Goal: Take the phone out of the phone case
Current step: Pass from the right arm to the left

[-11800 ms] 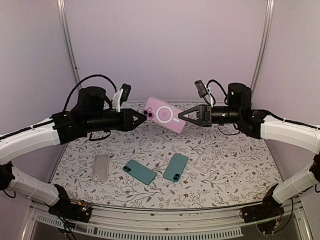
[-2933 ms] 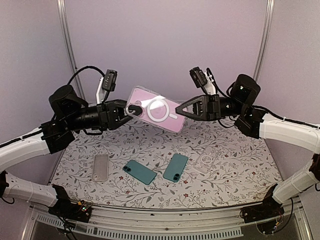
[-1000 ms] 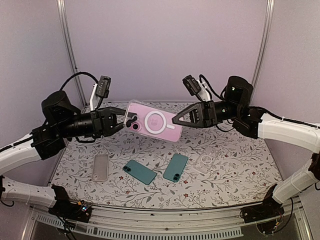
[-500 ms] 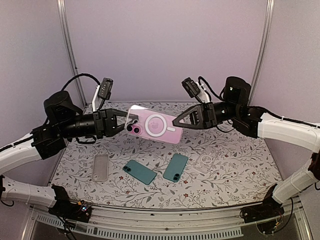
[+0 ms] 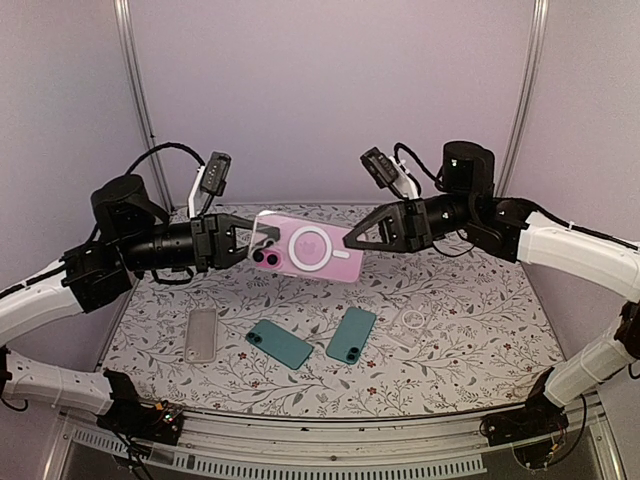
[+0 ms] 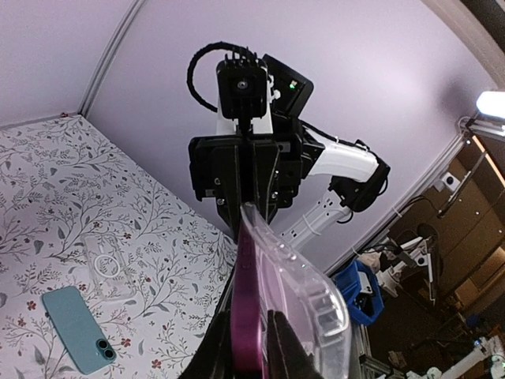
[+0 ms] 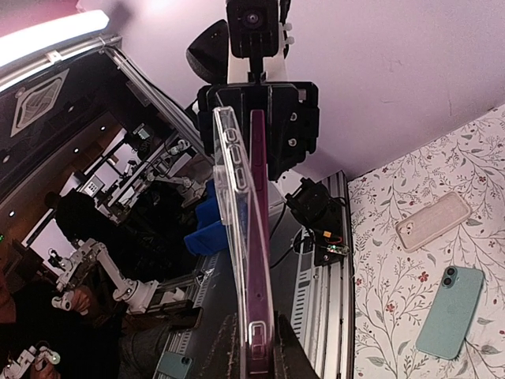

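Note:
A pink phone [image 5: 265, 258] in a clear case with a white ring [image 5: 308, 248] hangs in the air between both arms, above the table. My left gripper [image 5: 255, 238] is part open around the camera end. In the left wrist view its fingers stand either side of the magenta phone edge [image 6: 245, 316], and the clear case [image 6: 308, 288] bows away from the phone on the right. My right gripper [image 5: 352, 240] is shut on the other end. In the right wrist view it clamps the phone [image 7: 259, 260] and case [image 7: 233, 237] together, and the case stands apart from the phone at the far end.
On the floral table [image 5: 470, 350] lie two teal phones [image 5: 280, 343] [image 5: 351, 335], a pale case [image 5: 201, 334] at the left and a clear ringed case [image 5: 412, 322] at the right. The frame rail [image 5: 330, 440] runs along the near edge.
Over the last second the phone has come more level between the grippers. Both arms shifted slightly, and the right grip has held while the left gripper is still closing.

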Controlling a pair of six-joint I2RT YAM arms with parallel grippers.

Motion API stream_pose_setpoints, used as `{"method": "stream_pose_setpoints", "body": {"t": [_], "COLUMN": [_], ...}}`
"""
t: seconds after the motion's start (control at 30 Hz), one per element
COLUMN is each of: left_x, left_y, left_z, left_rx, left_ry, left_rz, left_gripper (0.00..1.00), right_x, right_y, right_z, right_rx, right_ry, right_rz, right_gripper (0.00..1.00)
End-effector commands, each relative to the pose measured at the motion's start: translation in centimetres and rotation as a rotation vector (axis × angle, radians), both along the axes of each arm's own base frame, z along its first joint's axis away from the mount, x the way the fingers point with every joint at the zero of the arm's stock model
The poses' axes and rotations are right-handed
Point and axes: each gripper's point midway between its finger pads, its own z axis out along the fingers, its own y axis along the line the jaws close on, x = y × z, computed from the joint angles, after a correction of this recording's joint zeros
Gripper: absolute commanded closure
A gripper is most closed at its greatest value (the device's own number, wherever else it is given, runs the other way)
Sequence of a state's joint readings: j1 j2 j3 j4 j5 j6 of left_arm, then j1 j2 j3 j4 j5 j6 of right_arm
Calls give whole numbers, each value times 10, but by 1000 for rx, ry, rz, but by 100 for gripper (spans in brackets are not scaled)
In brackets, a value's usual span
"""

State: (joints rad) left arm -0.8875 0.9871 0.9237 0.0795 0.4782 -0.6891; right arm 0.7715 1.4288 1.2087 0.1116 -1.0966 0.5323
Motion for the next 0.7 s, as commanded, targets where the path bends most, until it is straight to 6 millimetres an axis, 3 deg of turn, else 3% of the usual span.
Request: {"method": "stream_pose_setpoints", "body": {"t": [0.0, 0.13, 0.67], "left_x": [-16, -19, -23], "left_y": [-5, -6, -2], "left_z": [8, 5, -15], "left_rx": [1, 9, 70], "left_ry": [-36, -34, -1], "left_rz": [-92, -108, -117], "left_gripper": [79, 77, 100], "right_x": [7, 6, 9], "right_y": [4, 4, 3], "right_z": [-8, -12, -18], "right_rx": [-31, -40, -76], "right_ry": [-14, -16, -18], "right_rz": [-16, -11, 9], "right_gripper": [100, 100, 100]}}
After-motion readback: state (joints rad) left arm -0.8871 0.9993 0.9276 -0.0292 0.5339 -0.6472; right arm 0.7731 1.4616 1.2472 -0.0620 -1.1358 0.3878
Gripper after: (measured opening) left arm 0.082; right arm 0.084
